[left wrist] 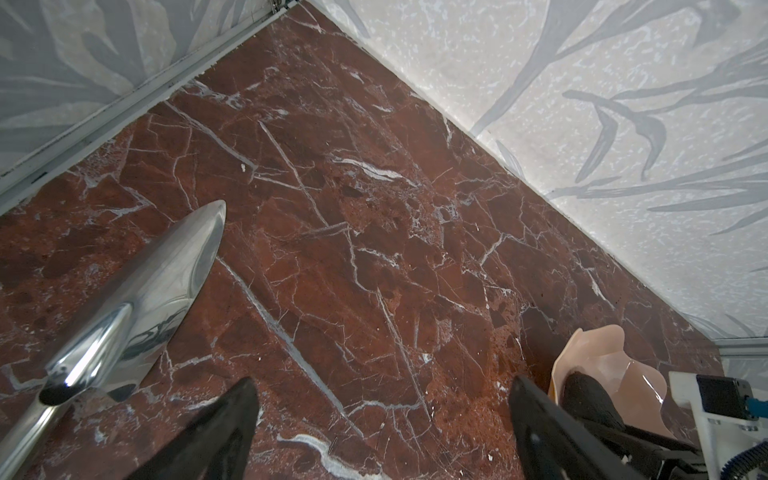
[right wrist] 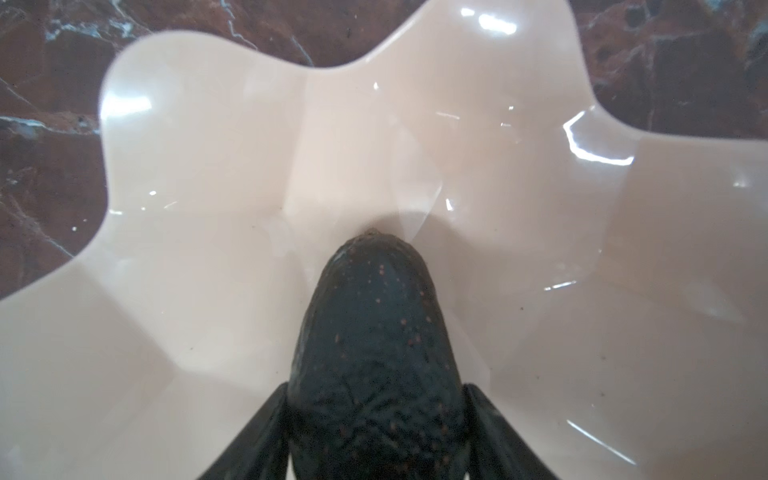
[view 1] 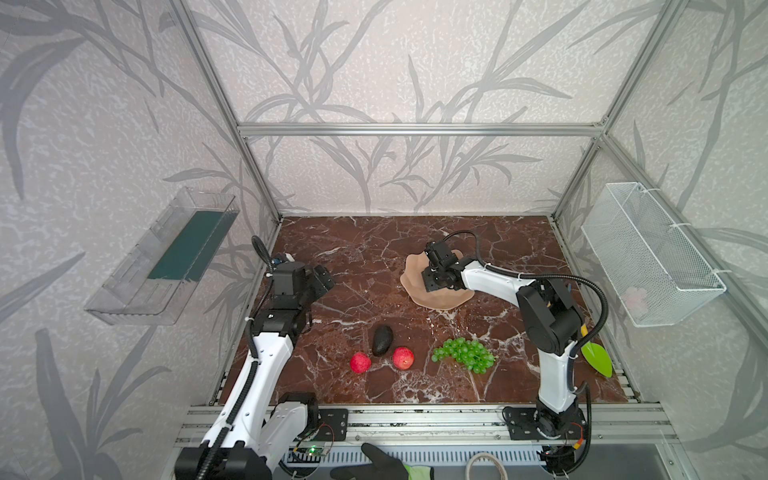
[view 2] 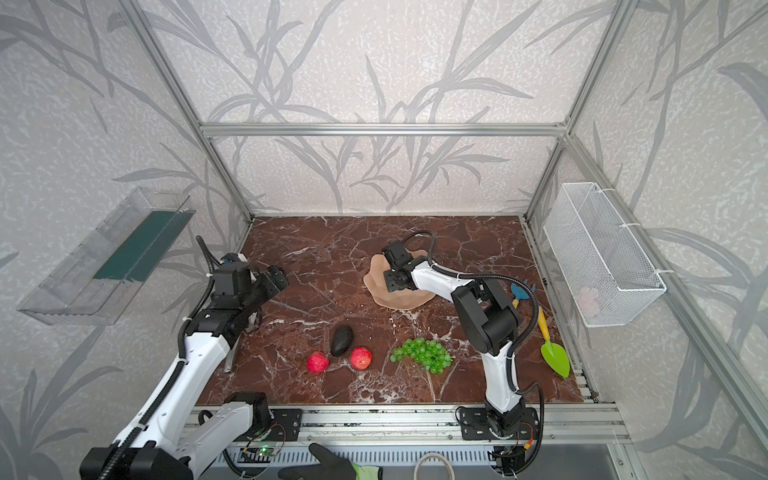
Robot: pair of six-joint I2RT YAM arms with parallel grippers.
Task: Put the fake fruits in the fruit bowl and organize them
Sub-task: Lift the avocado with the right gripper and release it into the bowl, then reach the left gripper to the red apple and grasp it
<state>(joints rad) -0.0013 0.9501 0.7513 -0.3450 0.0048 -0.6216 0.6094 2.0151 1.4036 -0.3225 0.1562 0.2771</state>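
At the left of both top views, we see the left gripper (left wrist: 382, 384) hovering above the worktop (view 1: 357, 249), fingers spread wide. At lower centre, the loose avocado (view 1: 382, 340) lies just above the left apple (view 1: 360, 363) and the right apple (view 1: 403, 358), with the grapes (view 1: 464, 353) to their right. Right of centre, the second avocado (right wrist: 374, 332) sits in the fruit bowl (view 1: 415, 270). The right gripper (right wrist: 376, 388) flanks it, and we cannot tell whether it presses.
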